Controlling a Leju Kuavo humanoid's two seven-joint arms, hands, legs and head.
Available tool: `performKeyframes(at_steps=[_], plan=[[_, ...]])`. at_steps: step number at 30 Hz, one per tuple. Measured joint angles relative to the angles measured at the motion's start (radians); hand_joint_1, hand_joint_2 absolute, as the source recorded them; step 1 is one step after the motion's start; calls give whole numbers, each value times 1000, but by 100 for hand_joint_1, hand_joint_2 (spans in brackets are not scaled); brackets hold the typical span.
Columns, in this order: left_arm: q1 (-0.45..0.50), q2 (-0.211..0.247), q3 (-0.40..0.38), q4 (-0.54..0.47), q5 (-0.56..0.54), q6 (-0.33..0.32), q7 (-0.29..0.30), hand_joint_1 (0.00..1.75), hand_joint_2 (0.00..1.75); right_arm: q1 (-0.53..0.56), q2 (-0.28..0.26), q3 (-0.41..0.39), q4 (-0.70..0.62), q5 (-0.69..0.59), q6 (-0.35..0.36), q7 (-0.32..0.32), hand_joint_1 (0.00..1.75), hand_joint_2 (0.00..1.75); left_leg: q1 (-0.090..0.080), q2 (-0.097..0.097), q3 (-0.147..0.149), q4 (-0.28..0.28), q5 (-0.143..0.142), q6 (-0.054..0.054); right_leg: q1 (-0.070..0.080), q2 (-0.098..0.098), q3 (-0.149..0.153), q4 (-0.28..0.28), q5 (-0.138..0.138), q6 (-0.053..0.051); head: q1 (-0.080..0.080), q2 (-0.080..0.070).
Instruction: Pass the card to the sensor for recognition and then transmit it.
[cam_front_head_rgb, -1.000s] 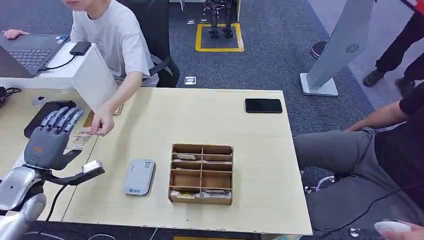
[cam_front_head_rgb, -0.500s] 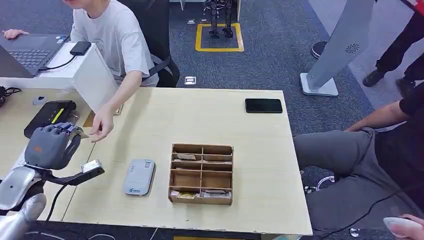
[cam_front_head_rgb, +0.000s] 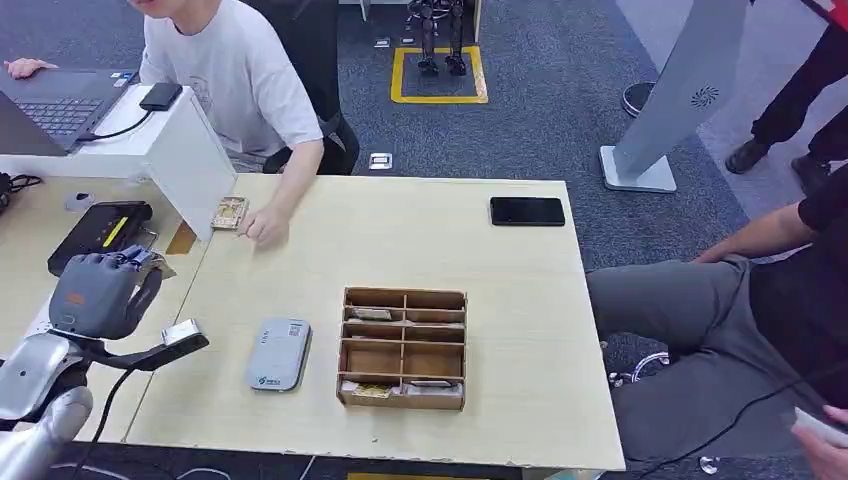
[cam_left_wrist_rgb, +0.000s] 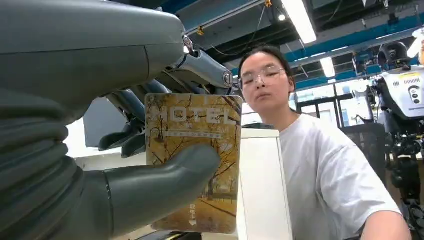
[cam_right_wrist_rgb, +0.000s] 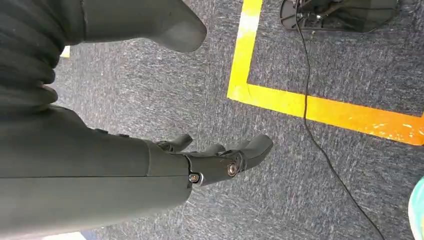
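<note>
My left hand (cam_front_head_rgb: 96, 294) is raised at the table's left edge, fingers curled in. In the left wrist view its thumb (cam_left_wrist_rgb: 155, 185) presses a yellow-brown "HOTEL" card (cam_left_wrist_rgb: 200, 125) against the darker fingers behind it, and the card stands upright. The grey card sensor (cam_front_head_rgb: 279, 353) lies flat on the table, to the right of this hand and apart from it. My right hand (cam_right_wrist_rgb: 220, 160) hangs over the carpeted floor, fingers apart and holding nothing.
A wooden compartment box (cam_front_head_rgb: 404, 347) with a few cards sits right of the sensor. A seated person's hand (cam_front_head_rgb: 264, 228) rests by a small card stack (cam_front_head_rgb: 229, 213) beside a white partition (cam_front_head_rgb: 180, 150). A black terminal (cam_front_head_rgb: 100, 230) and a black phone (cam_front_head_rgb: 527, 211) also lie on the table.
My left hand's fingers went from stretched out flat to curled around the card. The person's hand drew back from beside my hand to the card stack by the partition.
</note>
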Motion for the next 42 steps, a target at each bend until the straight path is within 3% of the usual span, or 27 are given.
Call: performKeyframes(at_steps=[5,7,9,12,15,21,25,29,35,42], plan=[[0,0,0,0,71,-5,-43,175,175,0,0,0,0,0,0,0,0,175,0,0,0,0,0,0,0,0,0,0,0,0,0,0],[1,-18,4,-9,243,-83,-100,175,175,0,0,0,0,-8,0,2,0,175,-1,0,0,0,0,0,-1,0,0,0,0,0,0,0],[1,-59,10,-36,453,-189,-106,175,175,0,0,0,0,-15,-1,3,0,175,-1,-1,0,0,0,0,-1,-1,0,0,0,0,0,0],[6,-103,10,-76,600,-291,-76,175,175,0,3,0,-6,-27,-2,8,0,175,-1,0,0,0,0,0,-1,0,0,0,1,1,1,0],[14,-130,10,-103,679,-337,-66,175,175,8,10,-1,-21,-31,4,12,0,175,-1,0,-1,1,0,0,-1,0,0,0,1,1,2,0],[47,-161,10,-143,706,-361,-79,175,175,11,21,-3,-55,-34,22,11,0,175,-1,0,-1,1,0,0,-1,0,-1,0,1,1,1,0],[96,-191,9,-175,635,-300,-119,175,175,16,31,-5,-77,-34,35,11,0,175,-1,0,-1,1,0,0,-1,0,-1,0,0,2,1,0],[128,-208,8,-190,621,-295,-122,175,175,20,43,-5,-92,-34,36,11,0,175,-1,0,-1,1,0,0,-1,0,-1,0,0,2,1,0],[156,-221,8,-194,647,-343,-104,175,175,26,56,-5,-119,-28,51,12,0,175,-1,0,-1,1,0,0,-1,0,-1,0,0,2,1,0],[184,-250,7,-194,634,-343,-71,175,175,34,79,-5,-166,-19,64,15,0,175,-1,0,-2,1,0,0,-2,0,-1,0,0,2,1,0]])
